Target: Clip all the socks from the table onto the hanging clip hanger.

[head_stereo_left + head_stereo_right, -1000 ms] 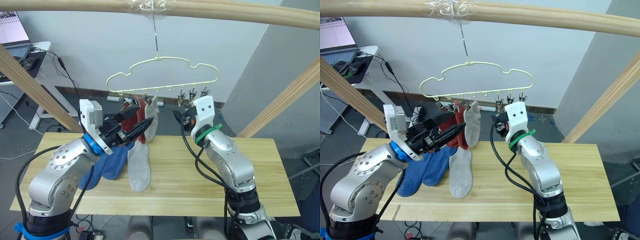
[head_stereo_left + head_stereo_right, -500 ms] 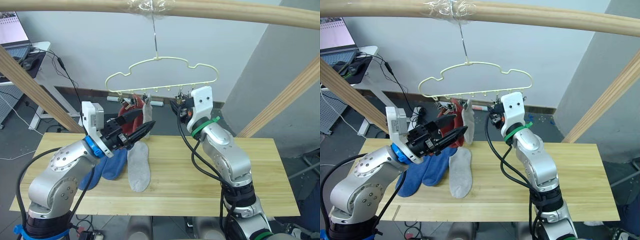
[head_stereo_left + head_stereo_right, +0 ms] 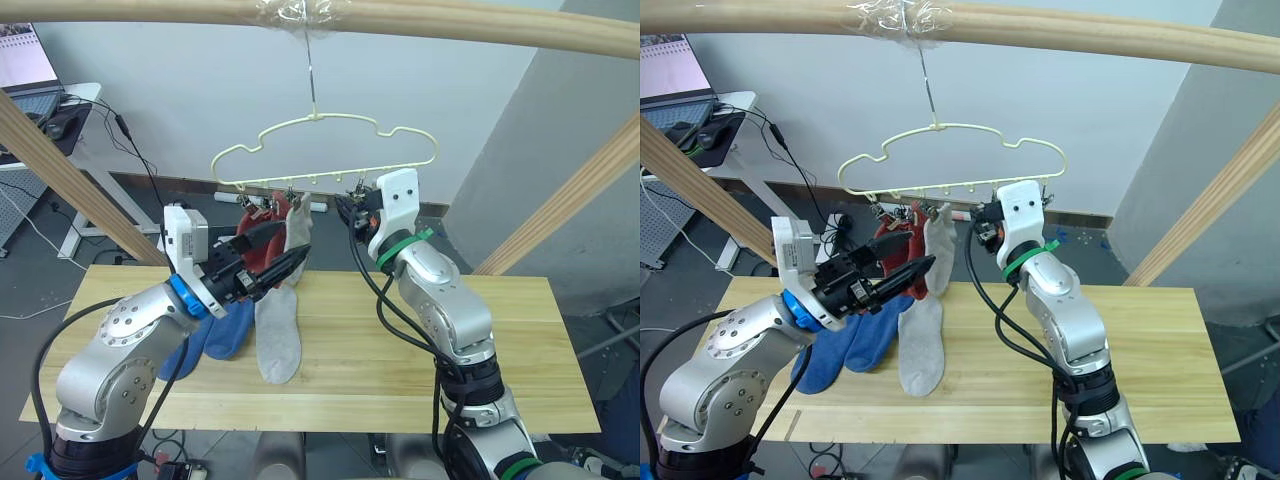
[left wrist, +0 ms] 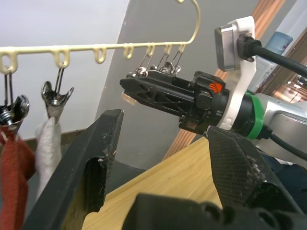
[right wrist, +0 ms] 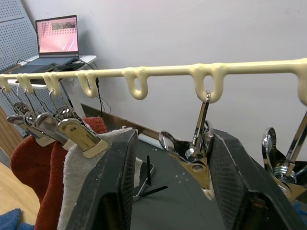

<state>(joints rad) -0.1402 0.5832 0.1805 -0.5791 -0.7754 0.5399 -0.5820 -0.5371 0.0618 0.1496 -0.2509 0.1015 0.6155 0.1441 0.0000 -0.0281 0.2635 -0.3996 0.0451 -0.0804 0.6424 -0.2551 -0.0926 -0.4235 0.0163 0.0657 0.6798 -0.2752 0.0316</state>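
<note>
The clip hanger (image 3: pixel 318 117) hangs by its hook from a wooden pole. Two rust-red socks (image 3: pixel 262 245) and one light grey sock (image 3: pixel 298 228) hang from its left clips. On the table (image 3: pixel 520 330) two blue socks (image 3: pixel 225 325) lie beside a light grey sock (image 3: pixel 278 340). My left gripper (image 3: pixel 287 245) is open and holds nothing, just in front of the hanging socks. My right gripper (image 5: pixel 175 143) is open at the hanger's bar, with a free metal clip (image 5: pixel 197 152) hanging between its fingers.
A wooden pole (image 3: pixel 450 20) runs overhead, with slanted poles at the left (image 3: pixel 70 170) and right (image 3: pixel 570 190). A desk with a laptop (image 3: pixel 30 70) stands at the back left. The right half of the table is bare wood.
My right gripper has moved up and to the left, from below the right-hand clips to the leftmost of them. My left gripper has drawn back slightly from the hanging socks.
</note>
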